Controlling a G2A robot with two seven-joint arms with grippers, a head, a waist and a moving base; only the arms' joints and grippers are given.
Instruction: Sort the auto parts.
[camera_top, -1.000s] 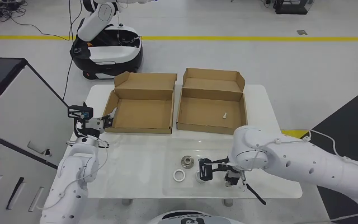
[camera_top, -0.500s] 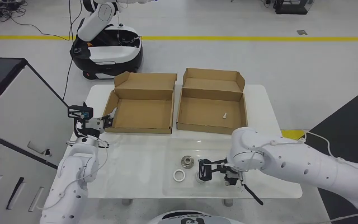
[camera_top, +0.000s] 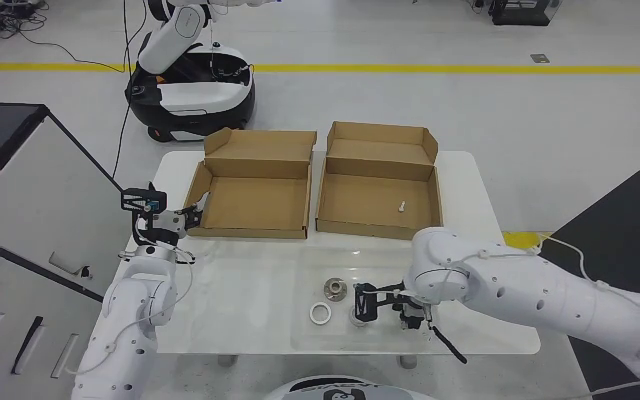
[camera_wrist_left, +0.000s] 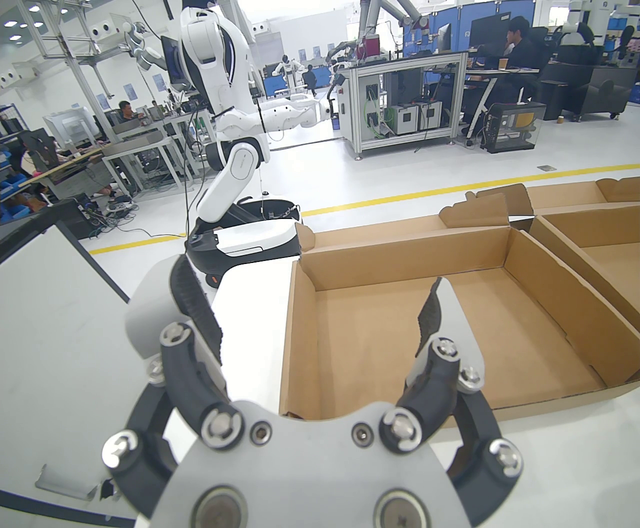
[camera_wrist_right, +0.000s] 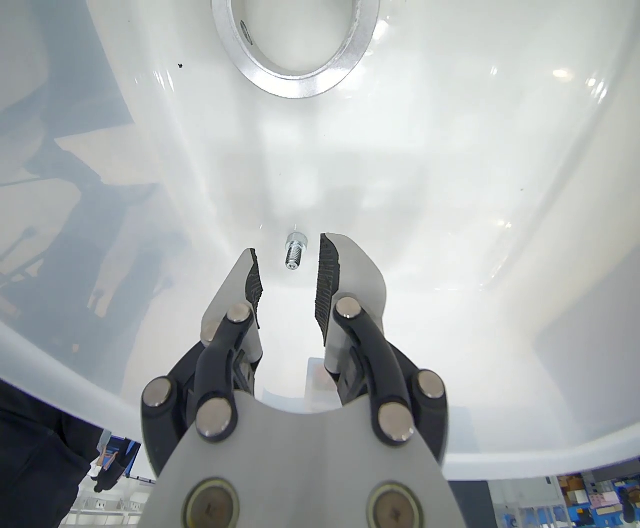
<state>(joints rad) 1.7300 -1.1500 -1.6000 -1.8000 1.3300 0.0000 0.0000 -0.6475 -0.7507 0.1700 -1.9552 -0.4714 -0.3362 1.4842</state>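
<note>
bench (camera_top: 250, 285) | left cardboard box (camera_top: 250, 200) and right cardboard box (camera_top: 365, 200) at its 12 o'clock | left claw (camera_wrist_left: 310, 295) open, empty, at 9 o'clock | right claw (camera_wrist_right: 290, 260) open, at 6 o'clock | metal ring (camera_wrist_right: 295, 86) near it | bolt (camera_wrist_right: 295, 250) on bench between its fingers

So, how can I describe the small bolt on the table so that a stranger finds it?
On the white table, go to the right gripper near the robot's edge. The bolt lies between its open fingertips: short and threaded, unlike the wide silver ring beyond.
</note>
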